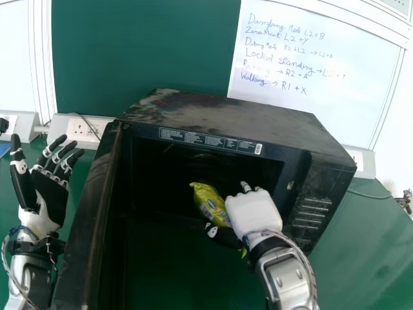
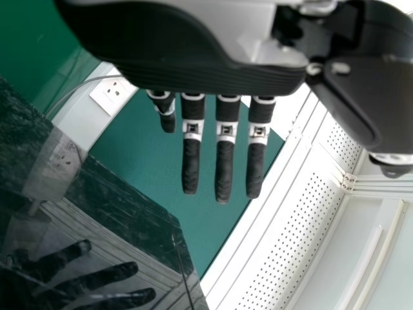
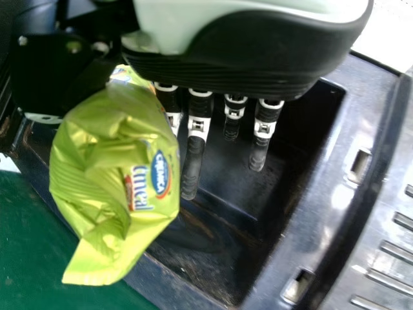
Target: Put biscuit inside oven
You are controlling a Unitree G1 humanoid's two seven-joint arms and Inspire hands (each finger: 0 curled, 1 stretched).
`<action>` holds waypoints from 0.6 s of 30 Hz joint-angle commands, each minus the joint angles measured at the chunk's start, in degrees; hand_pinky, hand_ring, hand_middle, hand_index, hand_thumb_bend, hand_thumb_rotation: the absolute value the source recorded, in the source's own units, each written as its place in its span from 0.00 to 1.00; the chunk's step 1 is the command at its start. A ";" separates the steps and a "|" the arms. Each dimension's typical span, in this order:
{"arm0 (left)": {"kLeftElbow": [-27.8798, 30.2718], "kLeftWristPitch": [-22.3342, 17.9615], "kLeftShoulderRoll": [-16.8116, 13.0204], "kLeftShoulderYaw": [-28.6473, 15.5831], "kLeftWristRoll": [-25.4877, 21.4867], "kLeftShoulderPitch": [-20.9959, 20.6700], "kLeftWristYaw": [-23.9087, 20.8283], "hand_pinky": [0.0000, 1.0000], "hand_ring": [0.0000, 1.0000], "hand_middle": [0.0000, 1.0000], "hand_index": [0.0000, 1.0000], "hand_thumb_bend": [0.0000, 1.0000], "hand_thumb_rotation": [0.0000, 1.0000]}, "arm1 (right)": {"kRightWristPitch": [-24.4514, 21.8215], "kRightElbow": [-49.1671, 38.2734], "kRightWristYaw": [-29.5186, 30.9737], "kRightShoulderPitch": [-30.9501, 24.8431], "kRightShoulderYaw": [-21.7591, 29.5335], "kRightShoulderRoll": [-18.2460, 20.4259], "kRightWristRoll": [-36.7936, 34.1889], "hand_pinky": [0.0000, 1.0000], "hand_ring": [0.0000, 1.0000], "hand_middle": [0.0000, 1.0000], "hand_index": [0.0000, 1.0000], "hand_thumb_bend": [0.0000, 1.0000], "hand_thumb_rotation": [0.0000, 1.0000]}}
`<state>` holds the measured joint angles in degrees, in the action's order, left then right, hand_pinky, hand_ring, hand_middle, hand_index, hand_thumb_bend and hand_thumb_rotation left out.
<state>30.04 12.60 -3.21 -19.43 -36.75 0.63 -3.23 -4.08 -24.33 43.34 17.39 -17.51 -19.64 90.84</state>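
Note:
The black oven (image 1: 213, 123) stands with its door (image 1: 97, 213) swung out on the left. At its opening, the right hand (image 1: 253, 212) holds the yellow-green biscuit packet (image 1: 210, 204) between thumb and fingers; the packet tilts toward the dark cavity. In the right wrist view the packet (image 3: 122, 174) hangs at the thumb side of the right hand (image 3: 197, 129), in front of the cavity (image 3: 226, 213). Left of the door is the left hand (image 1: 48, 187), open and holding nothing; its straight fingers show in the left wrist view, where the left hand (image 2: 224, 155) is beside the glossy door (image 2: 97, 206).
The oven rests on a green table (image 1: 374, 239). Behind it are wall sockets (image 1: 80, 129), a green board (image 1: 142, 51) and a whiteboard (image 1: 316, 84) with handwriting. A cable (image 1: 368, 196) lies at the oven's right.

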 commanded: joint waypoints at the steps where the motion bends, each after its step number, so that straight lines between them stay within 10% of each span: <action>1: -0.62 -0.55 -0.11 -0.05 0.23 -0.25 0.39 0.67 0.64 0.63 0.64 0.85 0.46 | -0.62 0.66 -0.85 2.25 -0.35 0.90 0.46 0.80 0.66 0.59 0.49 0.52 0.13; 18: 0.20 -0.57 0.50 0.13 0.85 0.19 -0.26 0.67 0.64 0.64 0.66 0.86 0.48 | -1.37 4.16 -2.31 5.69 -1.83 3.52 -0.64 0.80 0.66 0.59 0.49 0.52 0.13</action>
<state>29.71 12.33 -2.73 -19.44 -36.12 0.87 -3.30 -4.75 -20.90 42.16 21.48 -19.27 -16.22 90.52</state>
